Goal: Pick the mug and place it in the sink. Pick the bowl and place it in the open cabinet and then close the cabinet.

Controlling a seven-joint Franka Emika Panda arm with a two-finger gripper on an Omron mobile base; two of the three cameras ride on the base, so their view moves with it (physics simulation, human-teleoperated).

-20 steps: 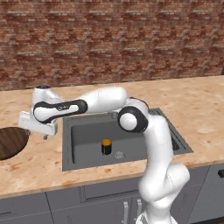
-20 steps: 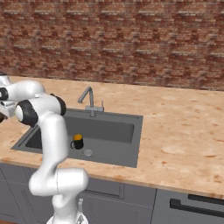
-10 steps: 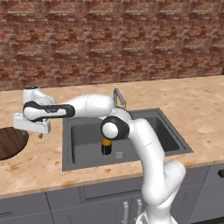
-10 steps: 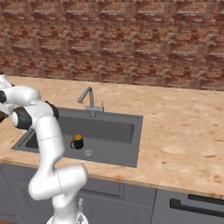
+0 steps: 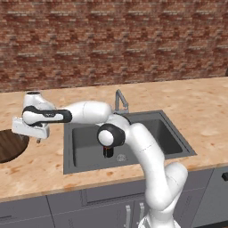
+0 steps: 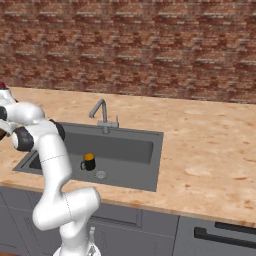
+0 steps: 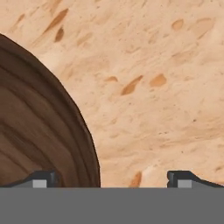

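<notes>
Bowl lay left of the hand.
The hand [image 7: 112, 179], fingers spread and empty, straddled the rim of the bowl [image 7: 39, 131] above the bench [image 7: 148, 78].

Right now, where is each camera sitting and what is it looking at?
Left base view: behind the arm on its left, looking down at the sink, the mug and the bowl; the arm reaches left, with the gripper by the bowl.
Right base view: behind on the right, facing the same sink and mug; the arm stands at the left.
Hand view: on the hand, looking down at the bowl's rim and the counter; open gripper tips show.
</notes>
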